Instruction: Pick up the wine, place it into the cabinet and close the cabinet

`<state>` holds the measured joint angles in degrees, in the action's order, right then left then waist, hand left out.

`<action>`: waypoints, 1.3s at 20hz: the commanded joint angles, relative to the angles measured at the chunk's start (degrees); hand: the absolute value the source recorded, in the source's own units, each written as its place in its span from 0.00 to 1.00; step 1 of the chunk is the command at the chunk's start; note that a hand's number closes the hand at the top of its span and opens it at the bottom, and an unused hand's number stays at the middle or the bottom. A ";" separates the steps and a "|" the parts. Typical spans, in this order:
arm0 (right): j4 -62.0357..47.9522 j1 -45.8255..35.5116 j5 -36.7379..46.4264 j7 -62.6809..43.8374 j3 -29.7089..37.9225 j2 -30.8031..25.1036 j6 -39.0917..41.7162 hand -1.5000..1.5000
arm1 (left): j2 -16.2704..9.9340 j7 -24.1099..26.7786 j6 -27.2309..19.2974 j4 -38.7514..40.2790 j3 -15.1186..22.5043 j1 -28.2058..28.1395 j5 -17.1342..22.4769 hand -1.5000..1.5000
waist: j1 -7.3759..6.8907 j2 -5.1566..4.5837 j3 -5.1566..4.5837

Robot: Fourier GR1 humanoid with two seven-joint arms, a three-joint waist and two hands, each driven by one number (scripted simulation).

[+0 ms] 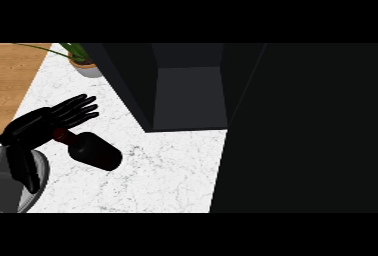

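left hand point(52, 120), fingers straight and open, rests against the wine bottle's point(94, 150) neck, lining up a grasp; cabinet point(188, 100) stands open beyond it.

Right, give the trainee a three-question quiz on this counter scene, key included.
1. True or false: the wine bottle already stands inside the cabinet.
2. Which hand is next to the bottle's neck? A) left hand B) right hand
3. Fill in: at the counter's far left corner stands a potted ____.

Key: 1 false, it stands on the counter; 2 A; 3 plant.
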<state>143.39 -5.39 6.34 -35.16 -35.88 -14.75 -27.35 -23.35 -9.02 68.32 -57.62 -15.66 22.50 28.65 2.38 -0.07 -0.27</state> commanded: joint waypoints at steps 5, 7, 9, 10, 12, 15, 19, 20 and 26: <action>8.43 1.38 6.06 -1.94 -3.10 -2.55 -1.51 0.00 | 2.04 8.93 5.46 4.09 -1.96 1.48 -12.26 0.00 | 1.14 -0.14 -0.12; 5.78 -0.70 3.56 -1.16 -1.05 -2.47 -1.14 0.00 | 3.69 12.78 4.76 4.25 -2.65 1.50 -15.19 0.00 | 0.71 -0.48 -0.13; 7.26 -1.93 4.08 -3.31 -1.44 -2.58 -1.86 0.00 | 4.19 13.62 3.08 5.14 -2.33 2.79 -16.81 0.00 | 1.15 -0.34 -0.18; 8.59 -1.31 3.86 -4.39 0.03 -3.39 -2.12 0.00 | 3.01 15.46 4.89 4.52 -2.36 0.36 -18.31 0.00 | 0.27 -0.20 -0.08; 6.96 -1.16 2.63 -1.84 -0.66 -3.97 -1.68 0.00 | 4.25 17.93 2.95 5.67 -2.08 0.76 -20.98 0.00 | 1.11 -0.50 -0.16; 6.14 -0.02 1.30 1.17 -0.12 -4.92 -1.79 0.00 | 3.74 20.63 3.44 7.72 -0.41 0.72 -23.58 0.00 | 1.37 -0.67 -0.10; 7.97 -0.10 2.06 -1.08 -1.14 -6.34 -2.15 0.00 | 2.73 21.64 5.30 12.15 1.28 0.71 -24.62 0.00 | 1.21 -0.32 -0.08; 5.23 -1.76 2.73 -0.35 -2.25 -3.93 -3.66 0.00 | 3.38 22.39 4.83 12.90 1.83 0.95 -25.16 0.00 | 1.16 -0.42 -0.17; 5.55 -2.72 2.53 -0.39 -0.59 -4.98 -5.04 0.00 | 2.89 24.17 5.80 14.63 3.98 1.35 -25.41 0.00 | 1.24 -0.31 -0.18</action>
<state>142.79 -8.92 5.12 -33.32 -36.80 -19.19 -31.42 -20.50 7.32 65.19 -45.36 -12.79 23.97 4.01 3.69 -0.28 -0.29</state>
